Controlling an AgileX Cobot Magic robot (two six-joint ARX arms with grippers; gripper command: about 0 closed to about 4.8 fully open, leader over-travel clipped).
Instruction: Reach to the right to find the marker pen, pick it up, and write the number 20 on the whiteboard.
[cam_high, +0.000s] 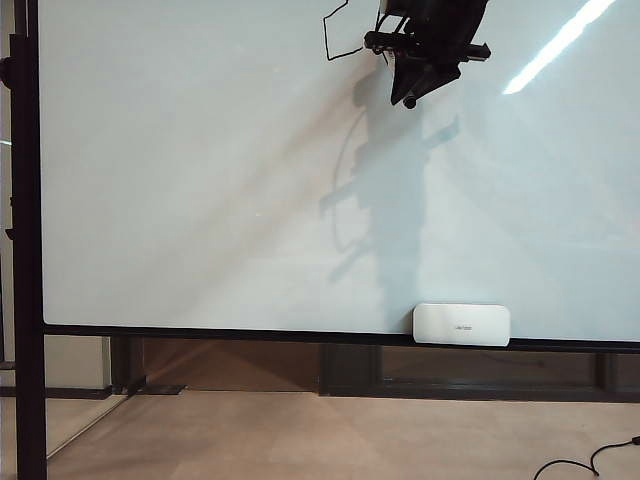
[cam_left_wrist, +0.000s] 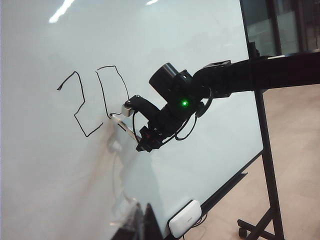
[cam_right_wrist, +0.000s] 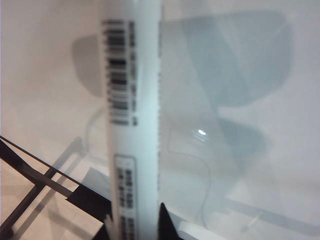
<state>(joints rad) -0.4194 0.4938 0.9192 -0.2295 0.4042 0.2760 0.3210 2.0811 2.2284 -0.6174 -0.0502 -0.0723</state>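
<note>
Setting: a room with a pale tiled floor and one very large glossy white whiteboard in a thin black frame on a black wheeled stand, filling most of the exterior view.

Item, upper left part of the board as my left wrist camera sees it: the number 20, thin black angular strokes, small against the board.

Item, just beside the zero: my right tool, on its black arm, closed on a white cylindrical marker pen with printed barcodes; the marker's end sits at the board by the zero's lower stroke. In the exterior view this tool hangs at the top edge.

Item, board's lower ledge, right of centre: a small white rounded-rectangle block with tiny grey lettering.

My left tool: fingers visible at the bottom of my left wrist view; shut on nothing.
</note>
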